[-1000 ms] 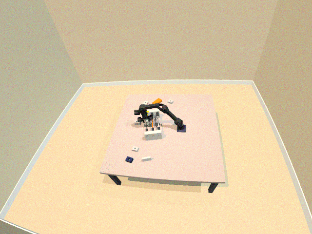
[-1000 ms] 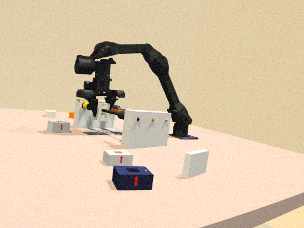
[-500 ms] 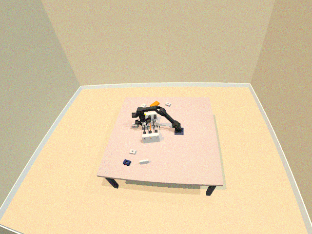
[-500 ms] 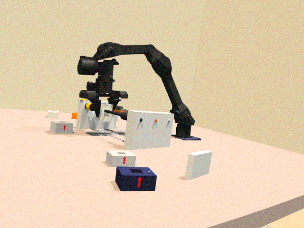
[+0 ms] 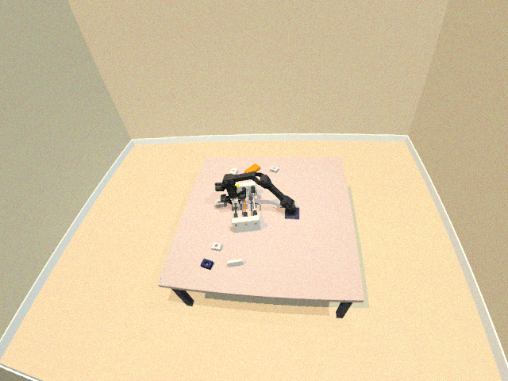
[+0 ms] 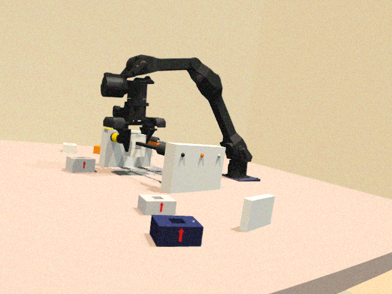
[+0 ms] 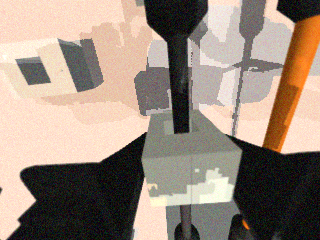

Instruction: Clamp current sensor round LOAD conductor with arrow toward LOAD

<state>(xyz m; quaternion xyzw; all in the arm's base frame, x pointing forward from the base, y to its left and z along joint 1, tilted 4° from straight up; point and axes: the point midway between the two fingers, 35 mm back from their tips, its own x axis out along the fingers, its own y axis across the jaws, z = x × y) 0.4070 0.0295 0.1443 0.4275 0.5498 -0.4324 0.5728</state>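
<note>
The arm point(image 6: 209, 85) arches from its base at 3 o'clock, its downward-pointing gripper point(image 6: 135, 134) loosened around the grey sensor point(image 7: 190, 165) closed about the black conductor point(image 7: 178, 80).

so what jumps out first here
The black arm arching over the white fixture mid-table grabs the eye, its gripper straddling a grey sensor that sits round the black conductor. Next comes the bright orange conductor beside it, and the navy box with a red arrow nearer the exterior camera.
</note>
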